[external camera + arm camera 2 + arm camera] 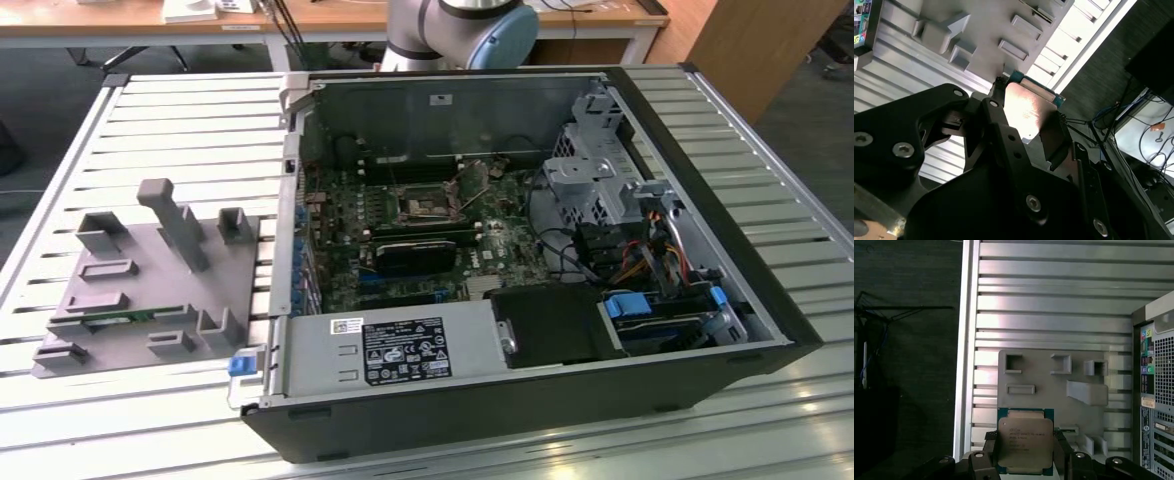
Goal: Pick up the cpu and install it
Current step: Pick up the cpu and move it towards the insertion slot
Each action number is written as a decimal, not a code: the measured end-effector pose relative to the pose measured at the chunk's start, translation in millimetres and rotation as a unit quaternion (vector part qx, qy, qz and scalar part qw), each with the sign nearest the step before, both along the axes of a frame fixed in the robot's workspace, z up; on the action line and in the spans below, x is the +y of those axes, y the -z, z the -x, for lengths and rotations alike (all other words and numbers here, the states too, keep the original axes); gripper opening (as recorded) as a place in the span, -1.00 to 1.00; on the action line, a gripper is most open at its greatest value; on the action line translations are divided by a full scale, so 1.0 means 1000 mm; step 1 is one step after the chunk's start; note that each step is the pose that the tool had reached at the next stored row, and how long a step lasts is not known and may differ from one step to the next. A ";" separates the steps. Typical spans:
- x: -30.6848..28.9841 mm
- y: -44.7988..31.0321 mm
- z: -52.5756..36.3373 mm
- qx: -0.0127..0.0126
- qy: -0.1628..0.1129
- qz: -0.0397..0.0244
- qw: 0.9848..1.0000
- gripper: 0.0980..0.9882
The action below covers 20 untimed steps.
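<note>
My tool [1025,462] is pressed onto the cpu [1024,439] - a small flat square chip with a silver metal top and a green rim. My black fingers [990,454] pinch it on two opposite edges, and its printed metal top faces the first wrist view. In the second wrist view the chip is lifted off what is under it.

Under the chip lies a grey plastic holder plate with raised blocks and open pockets [1054,390]. The plate lies on the table of long silver metal slats [1054,290].

In the exterior view the plate is on the exterior view's left of a big black computer case, open on top [747,250]. Inside is a green motherboard [514,240] with a black square socket in a metal frame [424,207] - well apart from the plate.
</note>
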<state>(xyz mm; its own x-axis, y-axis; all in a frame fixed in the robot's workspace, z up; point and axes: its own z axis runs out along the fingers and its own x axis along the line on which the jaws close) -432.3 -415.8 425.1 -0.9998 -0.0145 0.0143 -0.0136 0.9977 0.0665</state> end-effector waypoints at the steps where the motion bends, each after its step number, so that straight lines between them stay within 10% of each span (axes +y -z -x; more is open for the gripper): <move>1: 0.0000 -0.0021 0.0000 0.000 0.000 0.000 1.000 -0.02; 20: 0.0000 -0.0085 -0.0125 0.004 0.000 0.000 1.000 -0.02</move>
